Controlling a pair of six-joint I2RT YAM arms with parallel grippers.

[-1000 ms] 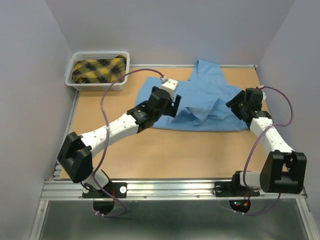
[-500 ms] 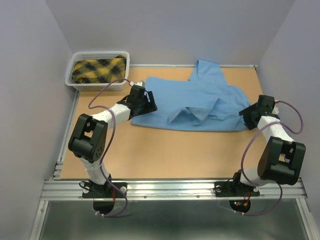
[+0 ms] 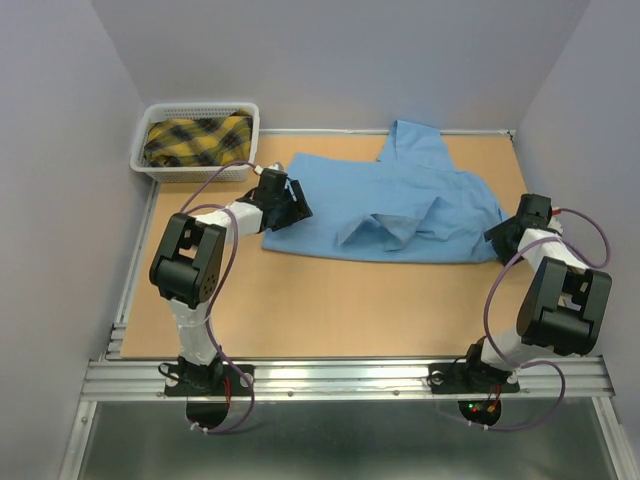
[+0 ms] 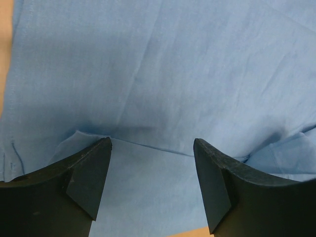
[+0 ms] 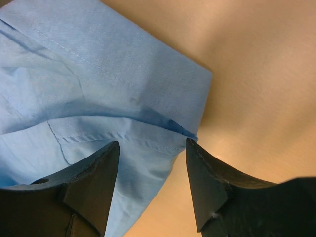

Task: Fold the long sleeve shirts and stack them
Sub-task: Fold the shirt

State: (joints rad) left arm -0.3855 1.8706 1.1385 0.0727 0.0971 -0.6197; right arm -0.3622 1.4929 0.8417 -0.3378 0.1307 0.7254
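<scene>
Light blue shirt [image 3: 390, 200] lies spread on the table [image 3: 330, 310] between the two grippers, one at each of its ends. The left gripper [image 3: 287, 197] sits low at one end, its fingers spread apart with nothing clamped between them. In the left wrist view the left gripper [image 4: 152, 144] hovers close over smooth blue cloth [image 4: 163, 74], which fills the view ahead of the fingers and passes beneath the gap between them; a folded edge runs across just beyond the fingertips [image 4: 101, 148]. A sliver of bare table shows at the outer side of the left finger.

The right gripper [image 3: 508, 232] is at the shirt's other end, also with its jaws parted and holding nothing. From the right wrist view, the right gripper [image 5: 152, 144] has a stitched corner of the shirt [image 5: 98, 84] lying just ahead of and under the gap, the corner's tip close to the inner side of the right finger; bare table extends beyond that finger.

A loose fold rises nearer the right gripper than the left. Beyond the left gripper, off to its outer side, stands a white basket [image 3: 150, 165] holding a yellow and black plaid cloth [image 3: 195, 140].
</scene>
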